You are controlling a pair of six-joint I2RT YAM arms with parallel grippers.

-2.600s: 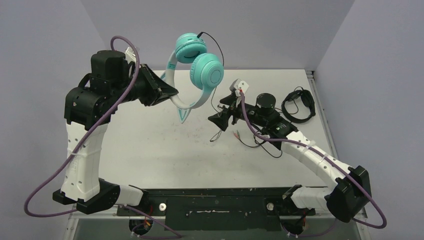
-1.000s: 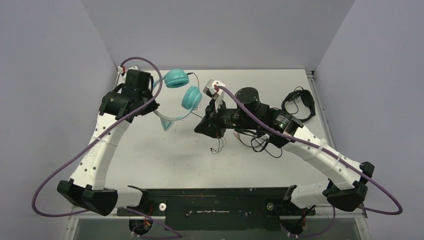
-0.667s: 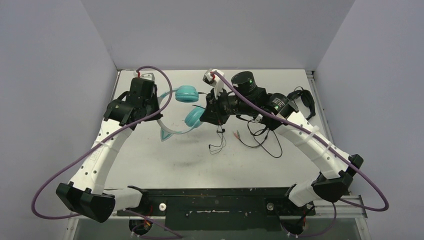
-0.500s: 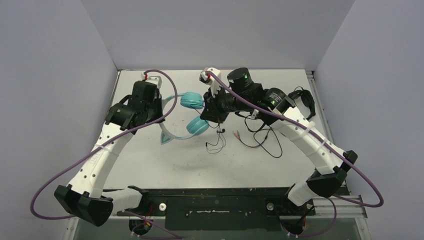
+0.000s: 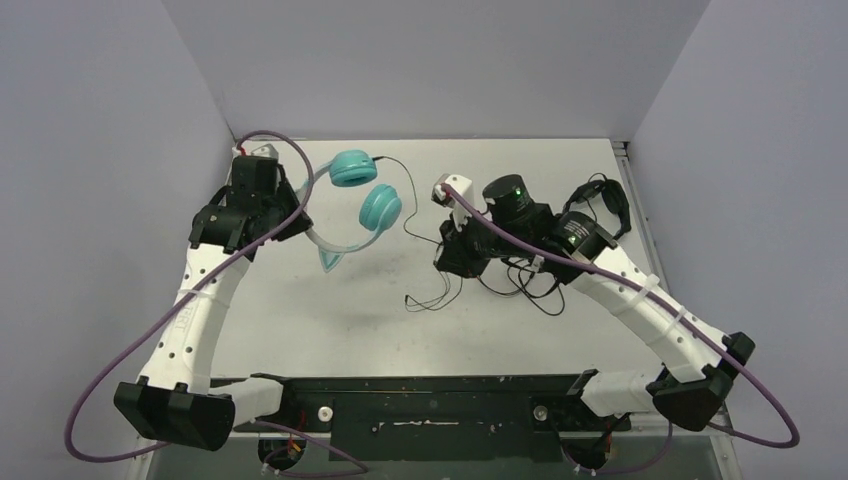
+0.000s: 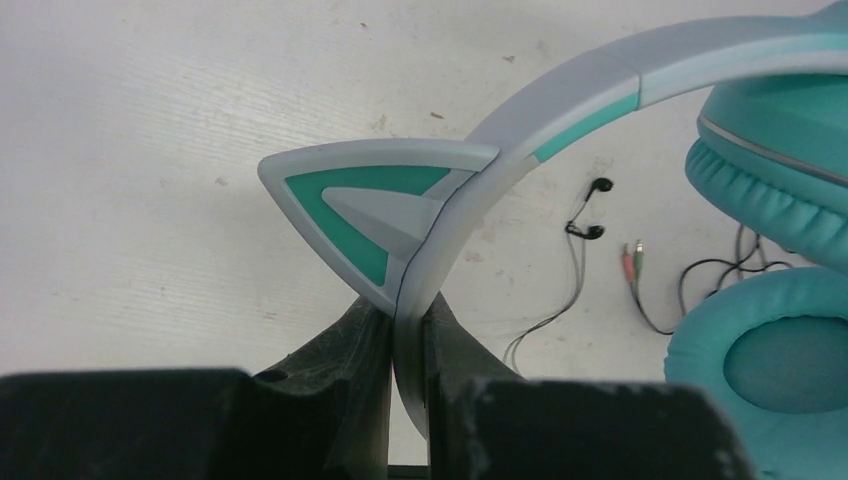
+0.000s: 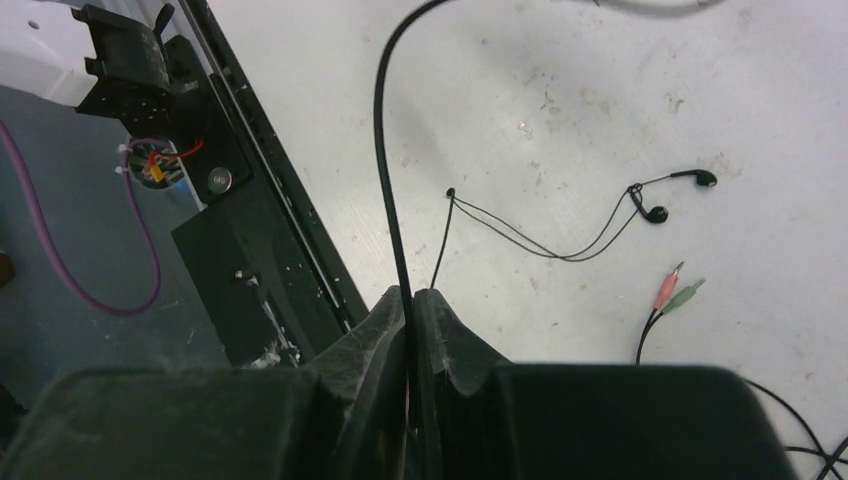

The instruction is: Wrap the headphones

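Headphones point(image 5: 362, 190) hang in the air over left of table point(image 5: 330, 320), teal cups twd centre. L gripper point(image 6: 408, 325) clamped on pale headband point(image 6: 560, 110), just below cat-ear tip. R gripper point(image 7: 411, 300), right of the cups, pinched tight on thin black cable point(image 7: 386, 150). Earbuds point(image 7: 650, 205) & red/green plugs point(image 7: 673, 288) lie on table nearby. Black headset point(image 5: 597, 208) at far right.

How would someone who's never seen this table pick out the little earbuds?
Look at the white table, near its middle, close to the right hand. The earbuds lie loose there: a thin black wire ending in two black buds, unlike the neighbouring cable's pink and green plugs.
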